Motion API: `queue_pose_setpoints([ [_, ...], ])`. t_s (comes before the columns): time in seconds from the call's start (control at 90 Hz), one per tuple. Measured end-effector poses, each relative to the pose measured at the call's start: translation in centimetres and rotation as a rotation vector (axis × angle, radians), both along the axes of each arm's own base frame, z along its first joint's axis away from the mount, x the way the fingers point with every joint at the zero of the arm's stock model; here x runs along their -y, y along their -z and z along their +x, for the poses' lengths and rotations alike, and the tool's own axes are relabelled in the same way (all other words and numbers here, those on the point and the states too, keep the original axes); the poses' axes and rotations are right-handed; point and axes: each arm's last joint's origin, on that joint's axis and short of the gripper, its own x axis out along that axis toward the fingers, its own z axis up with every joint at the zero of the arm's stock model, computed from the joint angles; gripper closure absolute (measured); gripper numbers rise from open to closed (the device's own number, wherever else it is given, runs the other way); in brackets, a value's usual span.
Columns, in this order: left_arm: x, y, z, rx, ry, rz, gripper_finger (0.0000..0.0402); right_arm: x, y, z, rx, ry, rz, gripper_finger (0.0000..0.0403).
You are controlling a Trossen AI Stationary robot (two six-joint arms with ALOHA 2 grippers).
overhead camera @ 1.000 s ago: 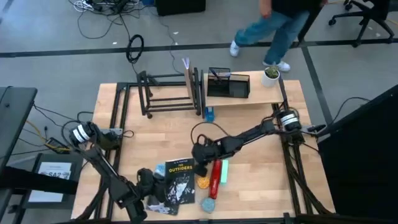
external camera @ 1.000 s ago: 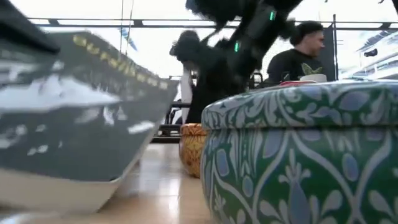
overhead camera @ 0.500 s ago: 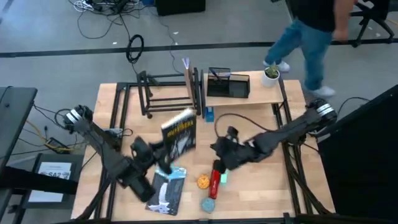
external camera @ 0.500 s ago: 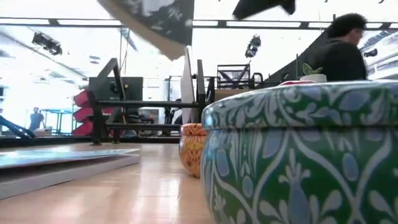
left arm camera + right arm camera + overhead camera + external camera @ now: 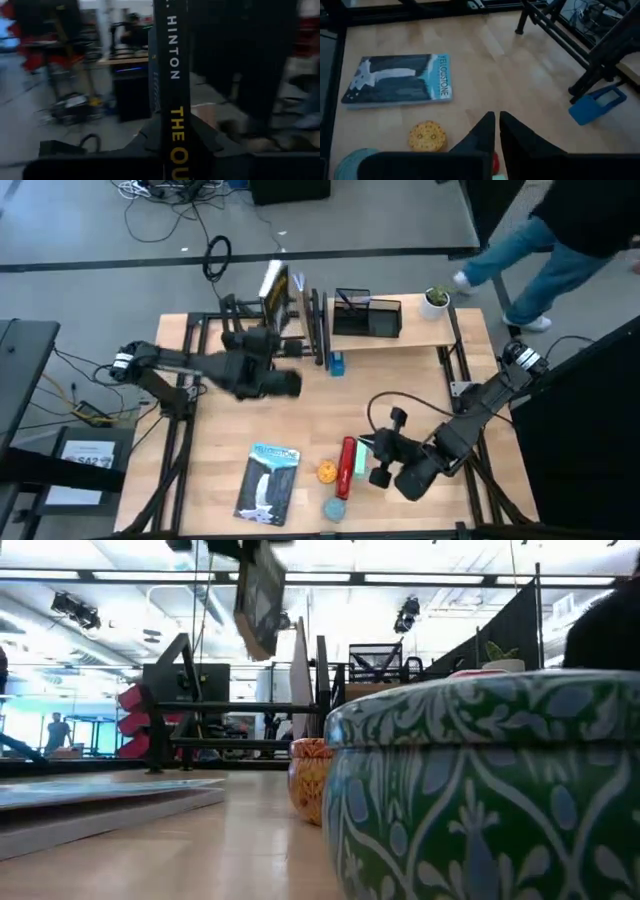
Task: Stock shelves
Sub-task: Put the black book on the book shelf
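Left gripper point(image 5: 275, 330) fingers clamp the upright book point(image 5: 274, 286) over the black rack point(image 5: 262, 332); right gripper point(image 5: 496, 131) fingers together.

Wood, metal and glazed ware
Table point(image 5: 420, 395) — pale smooth wood; rack point(image 5: 245, 330) — matt black metal tube; pot point(image 5: 480, 790) — glossy patterned glaze.

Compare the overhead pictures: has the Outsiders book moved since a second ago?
Yes. The book, held in the left gripper, has gone from the table's near edge to the far side, upright above the black rack.
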Motion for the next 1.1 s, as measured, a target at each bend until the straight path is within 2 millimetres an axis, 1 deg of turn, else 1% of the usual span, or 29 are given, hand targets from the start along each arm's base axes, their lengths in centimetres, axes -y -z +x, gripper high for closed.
queue_pose_setpoints([
  [0.111,-3.1,1.7,1.5,-0.002,-0.052,-0.094,0.0371,-0.4,0.0,-0.4,0.008,-0.007,0.009,0.0403],
  [0.189,-4.7,3.2,2.8,-0.013,-0.063,-0.156,0.0371,-0.7,0.0,-0.6,0.017,-0.008,0.01,0.0403],
  [0.322,-6.6,5.4,4.9,-0.025,-0.052,-0.224,0.0371,-1.0,0.0,-0.9,0.022,-0.013,0.02,0.0403],
  [0.4,-7.3,6.3,5.8,0.007,-0.045,-0.248,0.0366,-1.2,0.0,-1.1,0.022,-0.018,0.021,0.0403],
  [0.533,-8.1,7.2,6.9,0.066,-0.034,-0.268,0.0357,-1.2,0.0,-1.1,0.022,-0.02,0.022,0.0403],
  [0.644,-8.4,7.0,7.4,0.077,0.006,-0.283,0.0355,-1.2,0.0,-1.1,0.022,-0.019,0.022,0.0403],
  [0.744,-8.6,6.7,7.8,0.046,0.062,-0.299,0.0354,-1.2,0.0,-1.1,0.022,-0.019,0.022,0.0403],
  [0.944,-8.9,6.6,8.1,0.052,0.101,-0.318,0.0351,-1.2,0.0,-1.1,0.025,-0.016,0.028,0.0403],
  [1.1,-8.9,6.6,8.1,0.037,0.105,-0.317,0.0333,-1.2,0.0,-1.1,0.025,-0.016,0.03,0.0403],
])
